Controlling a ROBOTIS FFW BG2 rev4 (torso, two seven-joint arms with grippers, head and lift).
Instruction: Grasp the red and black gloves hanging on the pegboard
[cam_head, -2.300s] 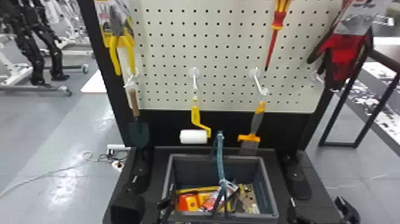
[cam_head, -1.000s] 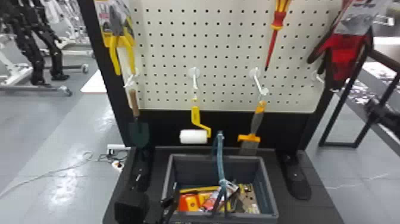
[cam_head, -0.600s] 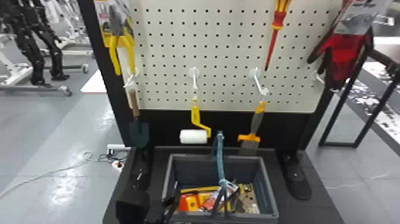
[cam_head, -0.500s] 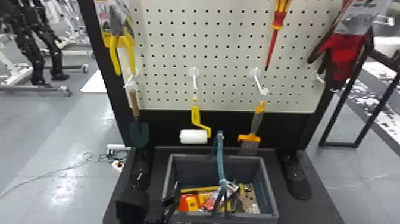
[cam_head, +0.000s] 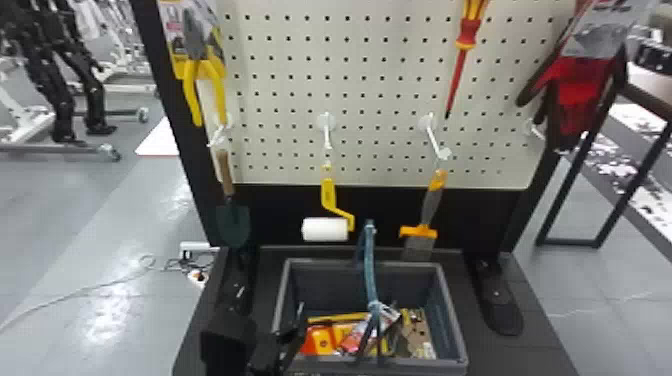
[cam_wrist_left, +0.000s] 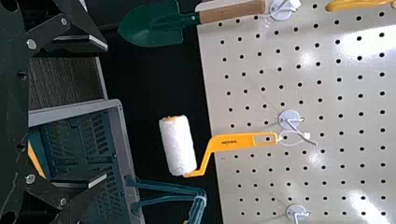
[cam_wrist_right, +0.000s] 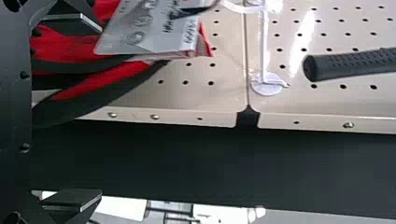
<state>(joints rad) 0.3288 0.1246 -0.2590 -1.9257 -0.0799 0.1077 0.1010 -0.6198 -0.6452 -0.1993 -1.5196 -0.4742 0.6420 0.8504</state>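
Note:
The red and black gloves (cam_head: 575, 95) hang with a grey card at the pegboard's (cam_head: 370, 75) top right corner. In the right wrist view the gloves (cam_wrist_right: 70, 60) lie between my right gripper's (cam_wrist_right: 88, 112) open fingers, close to one finger (cam_wrist_right: 70, 23) and far from the other. The dark end of my right arm (cam_head: 656, 54) shows just right of the gloves. My left gripper (cam_head: 272, 350) sits low at the bin's front left corner; its fingers stand open and hold nothing (cam_wrist_left: 93, 112).
Yellow pliers (cam_head: 200, 65), a red screwdriver (cam_head: 462, 50), a green trowel (cam_head: 231, 210), a paint roller (cam_head: 327, 220) and a scraper (cam_head: 425, 220) hang on the board. A grey bin (cam_head: 450, 310) of tools stands below. A black handle (cam_wrist_right: 350, 63) hangs by the gloves.
My right arm has risen from the bottom right corner of the head view up to the right edge beside the gloves. The left gripper has shifted a little toward the bin.

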